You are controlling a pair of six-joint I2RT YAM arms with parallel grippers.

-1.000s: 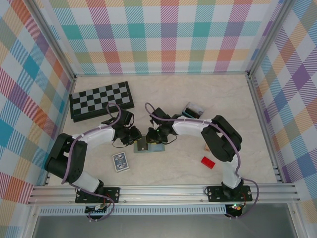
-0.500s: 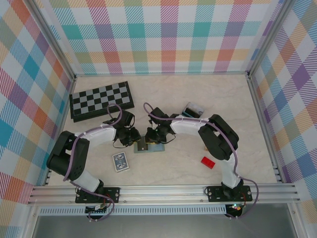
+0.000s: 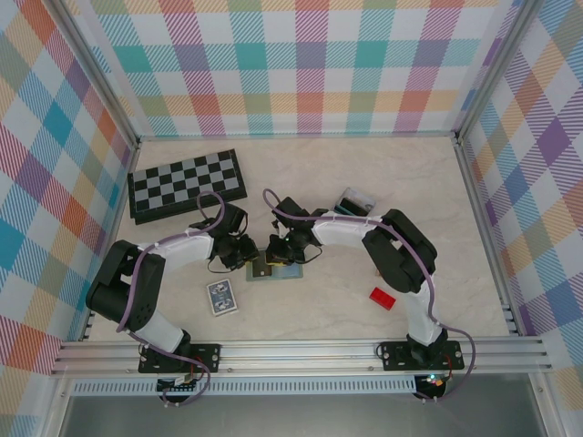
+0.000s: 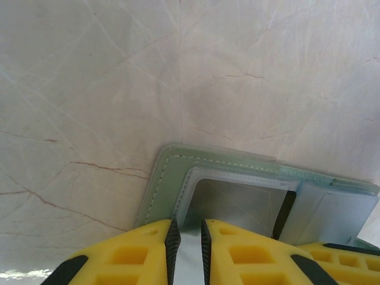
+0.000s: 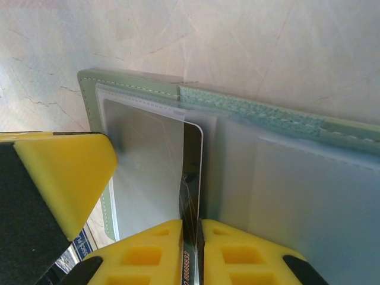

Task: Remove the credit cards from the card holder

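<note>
Hold-and-pull setup: left end effector [image 4: 187, 240] narrow, over left flap of wallet [image 3: 275, 268] to steady it mid-table [image 3: 364, 182]; right end effector [image 5: 191, 243] closing on dark card [image 5: 191, 178] at the fold, prob to slide it out

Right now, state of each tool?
Left tool: slightly open, over the wallet edge.
Right tool: slightly open, closing on a dark card in the wallet.

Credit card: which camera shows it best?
Right wrist view: the dark card pokes from the wallet, between the right claw's fingers. The left wrist view shows a dark sliver of it; the top view just a tiny dark patch.
</note>
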